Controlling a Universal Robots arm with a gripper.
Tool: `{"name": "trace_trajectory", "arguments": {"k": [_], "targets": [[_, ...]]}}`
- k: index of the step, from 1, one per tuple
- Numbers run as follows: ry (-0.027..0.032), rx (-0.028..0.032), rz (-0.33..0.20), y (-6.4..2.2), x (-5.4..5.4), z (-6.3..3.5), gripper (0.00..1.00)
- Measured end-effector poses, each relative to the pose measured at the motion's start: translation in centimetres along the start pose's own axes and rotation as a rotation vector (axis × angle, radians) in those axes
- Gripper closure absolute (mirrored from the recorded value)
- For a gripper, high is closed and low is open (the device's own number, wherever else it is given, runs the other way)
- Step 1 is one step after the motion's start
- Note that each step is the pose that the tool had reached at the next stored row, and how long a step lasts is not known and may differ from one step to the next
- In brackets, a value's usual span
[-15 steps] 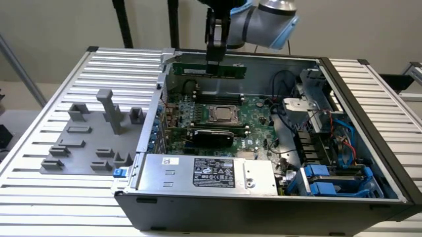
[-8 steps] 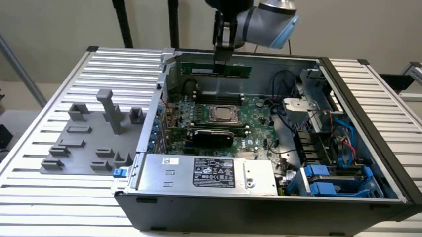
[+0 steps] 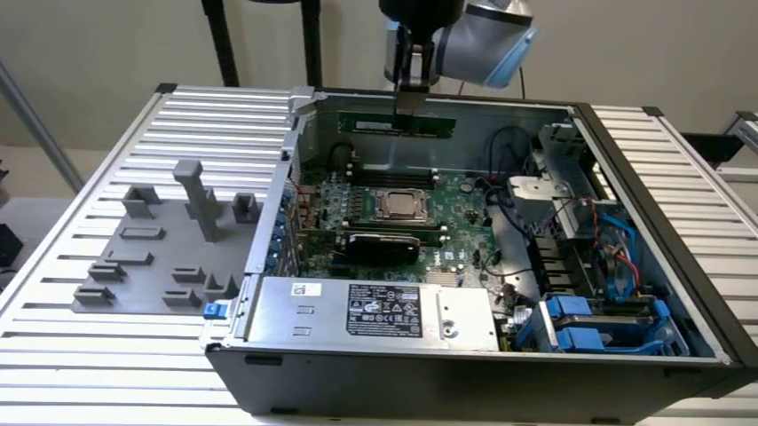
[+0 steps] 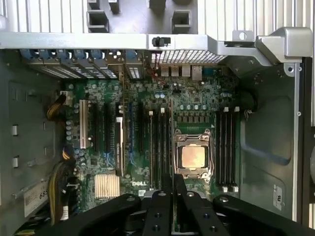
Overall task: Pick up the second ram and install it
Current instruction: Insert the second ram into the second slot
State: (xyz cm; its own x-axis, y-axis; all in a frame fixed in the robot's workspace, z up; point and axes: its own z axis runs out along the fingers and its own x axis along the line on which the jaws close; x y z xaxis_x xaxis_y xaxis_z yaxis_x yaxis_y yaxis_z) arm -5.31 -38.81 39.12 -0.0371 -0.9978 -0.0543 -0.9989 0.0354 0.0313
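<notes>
My gripper (image 3: pixel 409 105) hangs above the back of the open computer case, shut on the second ram (image 3: pixel 397 125), a thin green stick held level over the motherboard (image 3: pixel 462 200). In the wrist view the black fingers (image 4: pixel 161 209) close on the stick, which shows edge-on as a thin line (image 4: pixel 172 162) just beside the CPU socket (image 4: pixel 193 157). Long black memory slots run on both sides of the socket, one bank (image 4: pixel 160 147) near the stick's line and another (image 4: pixel 227 147) on the far side. Whether any slot holds a stick I cannot tell.
A grey fixture tray (image 3: pixel 166 248) with upright holders lies on the slatted table at the exterior view's left. The power supply (image 3: pixel 367 311) fills the case's near side. Cables and blue drive bays (image 3: pixel 592 319) crowd the right. The case's metal walls (image 3: pixel 290 142) surround the board.
</notes>
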Motion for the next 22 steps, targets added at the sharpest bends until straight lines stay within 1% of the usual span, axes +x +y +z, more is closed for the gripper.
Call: {"name": "trace_trajectory", "arguments": {"k": [4, 10, 12, 22], "targets": [[-0.0001, 0.0000, 0.001, -0.25, -0.6, 0.76, 1.00], [-0.0003, 0.0004, 0.009, -0.67, -0.8, 1.81, 1.00], [-0.0002, 0.0002, 0.009, -0.78, -0.8, 1.84, 1.00], [-0.0003, 0.0001, 0.009, -0.78, -0.8, 1.85, 1.00]]}}
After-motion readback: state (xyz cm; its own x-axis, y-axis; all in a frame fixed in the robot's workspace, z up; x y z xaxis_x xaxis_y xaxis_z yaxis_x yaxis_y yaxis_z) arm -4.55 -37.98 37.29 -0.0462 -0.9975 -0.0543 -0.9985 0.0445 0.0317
